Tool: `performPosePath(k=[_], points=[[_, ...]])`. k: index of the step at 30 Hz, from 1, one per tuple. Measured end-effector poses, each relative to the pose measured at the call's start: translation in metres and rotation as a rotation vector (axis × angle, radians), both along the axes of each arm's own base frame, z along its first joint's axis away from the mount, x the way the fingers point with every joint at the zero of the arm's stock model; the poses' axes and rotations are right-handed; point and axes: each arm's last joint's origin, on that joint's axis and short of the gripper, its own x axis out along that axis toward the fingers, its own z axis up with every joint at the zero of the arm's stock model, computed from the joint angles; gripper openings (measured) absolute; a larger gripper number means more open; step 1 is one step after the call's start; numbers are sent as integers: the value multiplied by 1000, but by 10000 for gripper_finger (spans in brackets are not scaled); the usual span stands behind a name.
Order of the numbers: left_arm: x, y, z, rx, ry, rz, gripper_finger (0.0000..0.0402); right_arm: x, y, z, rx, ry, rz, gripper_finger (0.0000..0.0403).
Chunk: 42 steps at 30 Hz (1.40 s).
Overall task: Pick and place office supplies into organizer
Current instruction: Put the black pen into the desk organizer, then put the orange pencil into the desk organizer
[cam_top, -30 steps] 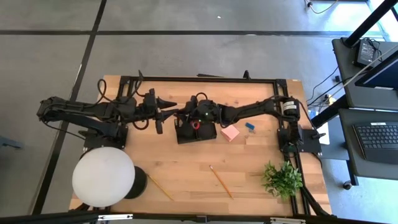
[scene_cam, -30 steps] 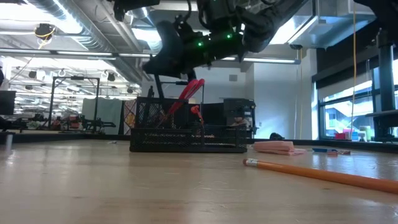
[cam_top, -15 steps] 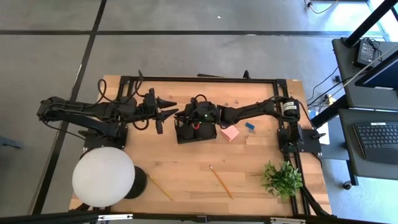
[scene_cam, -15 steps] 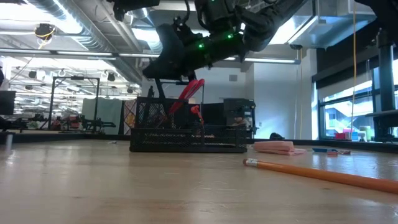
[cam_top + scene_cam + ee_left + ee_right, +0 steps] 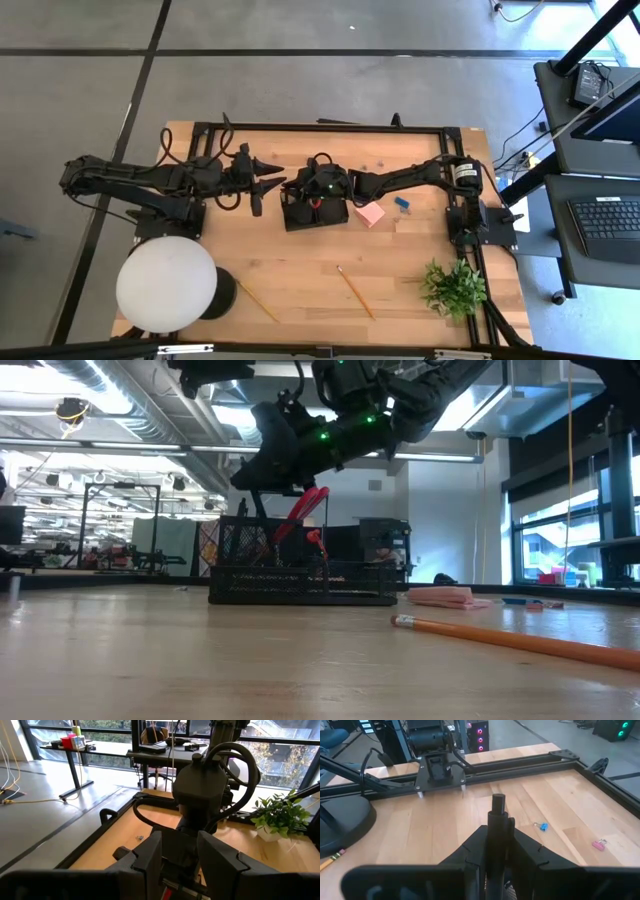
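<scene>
On wooden bench (image 5: 400, 270), black organizer (image 5: 316, 213) mid-bench, right end effector (image 5: 498, 840) above it pinched on upright black pen (image 5: 498, 807), left end effector (image 5: 272, 181) alongside, fingers parted, red-handled scissors (image 5: 305, 512) standing inside, pink sticky-note block (image 5: 371, 213) beside it.

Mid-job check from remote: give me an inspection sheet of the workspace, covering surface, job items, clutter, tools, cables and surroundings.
Surface: wooden table inside a black frame.
Job's things: black organizer mid-table, red-handled scissors standing in it; pink sticky-note block and small blue piece beside it; two pencils loose near the front edge.
Clutter: small blue clip and pink clip on the wood.
Tools: right tool over the organizer, shut on a black pen; left tool hovers next to the organizer, fingers apart, holding nothing.
Cables: black loops on both arms.
Surroundings: white round lamp, green plant, desk with keyboard.
</scene>
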Motion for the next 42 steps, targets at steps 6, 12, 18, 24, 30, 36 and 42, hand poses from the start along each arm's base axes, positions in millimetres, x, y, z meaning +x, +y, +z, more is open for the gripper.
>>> performPosePath(k=[6,12,18,24,30,36,42], points=[[0,0,0,0,0,0,120,0,0,0,-2,2,1,65],[0,0,0,0,-1,0,120,0,0,0,-26,5,8,65],[0,0,0,0,-1,0,120,0,0,0,-27,6,8,65],[0,0,0,0,-1,0,120,-1,0,-3,-24,37,8,68],[0,0,0,0,-1,0,120,-3,0,-7,-20,84,8,112],[0,0,0,1,-1,0,120,-3,-1,-8,4,89,-28,149],[0,0,0,1,-1,-1,120,-2,-1,4,49,52,-46,157]])
